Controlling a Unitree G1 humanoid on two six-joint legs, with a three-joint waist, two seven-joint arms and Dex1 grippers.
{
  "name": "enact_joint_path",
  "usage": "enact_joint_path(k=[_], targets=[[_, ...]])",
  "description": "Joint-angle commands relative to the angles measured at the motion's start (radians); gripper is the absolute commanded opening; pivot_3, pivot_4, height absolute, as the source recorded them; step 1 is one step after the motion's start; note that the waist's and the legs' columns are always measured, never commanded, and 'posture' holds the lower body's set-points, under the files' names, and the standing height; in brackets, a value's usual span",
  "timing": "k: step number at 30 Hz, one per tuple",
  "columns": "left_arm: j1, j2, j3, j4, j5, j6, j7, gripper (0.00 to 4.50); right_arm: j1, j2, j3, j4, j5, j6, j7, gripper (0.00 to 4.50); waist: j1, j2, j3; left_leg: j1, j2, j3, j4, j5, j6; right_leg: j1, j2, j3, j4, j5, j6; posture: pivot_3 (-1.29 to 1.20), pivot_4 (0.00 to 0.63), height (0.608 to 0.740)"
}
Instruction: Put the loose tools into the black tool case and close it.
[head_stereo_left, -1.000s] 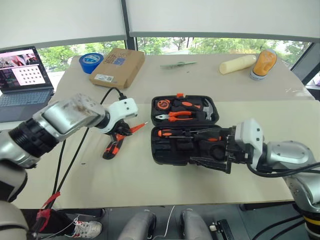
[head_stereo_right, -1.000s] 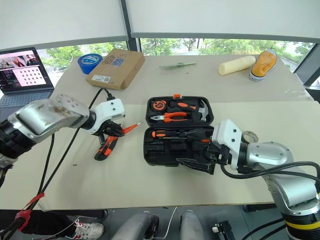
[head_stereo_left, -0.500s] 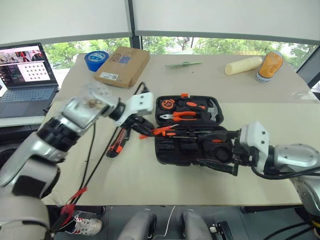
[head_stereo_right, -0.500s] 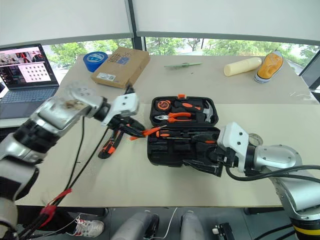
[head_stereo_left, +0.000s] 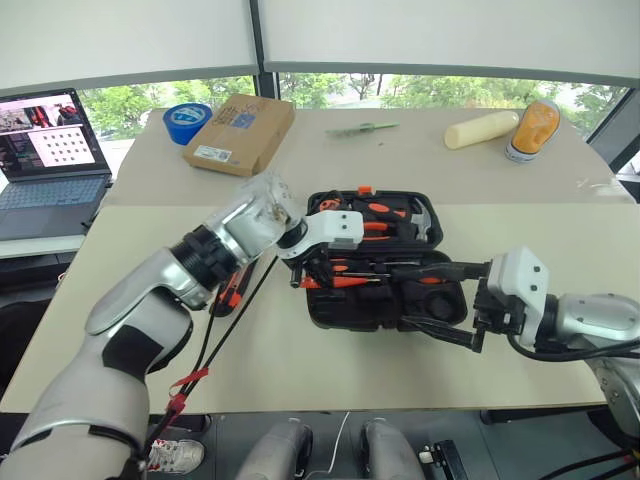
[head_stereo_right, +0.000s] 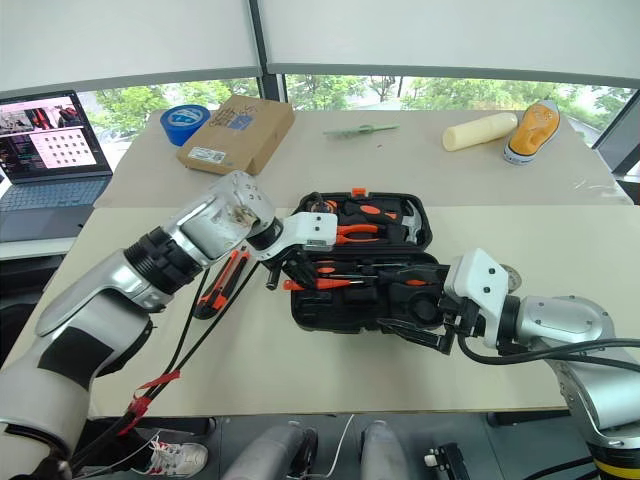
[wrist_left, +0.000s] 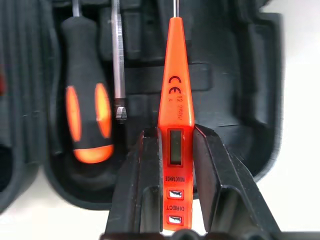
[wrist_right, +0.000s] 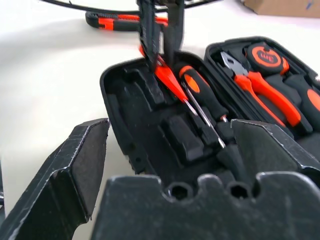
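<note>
The black tool case lies open at the table's middle. Pliers and a hammer sit in its far half. My left gripper is shut on the slim orange tester screwdriver, holding it low over the near half's left end. A black-and-orange screwdriver lies in a slot beside it. The black-orange utility knife rests on the table left of the case, partly behind my left arm. My right gripper stands open at the case's near right corner, its fingers either side of that corner.
A blue tape roll and a brown cardboard box sit at the far left, with a laptop beyond the table's left edge. A cream cylinder and an orange bottle lie far right. A black cable trails from my left arm.
My left gripper has carried the tester screwdriver to the right, from beside the knife to over the case's near half. The right gripper has stayed open by the case.
</note>
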Motion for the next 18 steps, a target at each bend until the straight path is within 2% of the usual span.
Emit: enact_joint_path(k=[1, 8, 18], targets=[[-0.021, -0.054, 0.020, 0.040, 0.023, 0.022, -0.003, 0.42, 0.009, 0.003, -0.041, -0.034, 0.012, -0.007, -0.014, 4.50, 0.000, 0.000, 0.000, 0.000, 0.000, 0.000, 0.000, 0.000, 0.000, 0.000, 0.000, 0.000, 0.000, 0.000, 0.000, 0.00, 0.150, 0.735], [-0.034, -0.129, 0.019, 0.083, 0.051, 0.054, -0.017, 0.42, 0.021, 0.014, -0.033, -0.040, 0.006, -0.013, -0.031, 4.50, -0.004, 0.000, 0.000, -0.001, 0.000, 0.000, 0.000, 0.000, 0.000, -0.001, 0.000, 0.000, 0.001, 0.000, 0.000, 0.00, 0.150, 0.735], [-0.025, -0.109, -0.007, 0.100, 0.126, 0.040, -0.064, 0.42, 0.034, 0.023, -0.037, -0.049, 0.007, -0.017, -0.045, 4.50, -0.005, 0.000, 0.000, 0.000, 0.000, 0.000, 0.000, 0.000, 0.000, -0.001, 0.000, 0.000, 0.000, 0.000, 0.000, 0.00, 0.150, 0.735]])
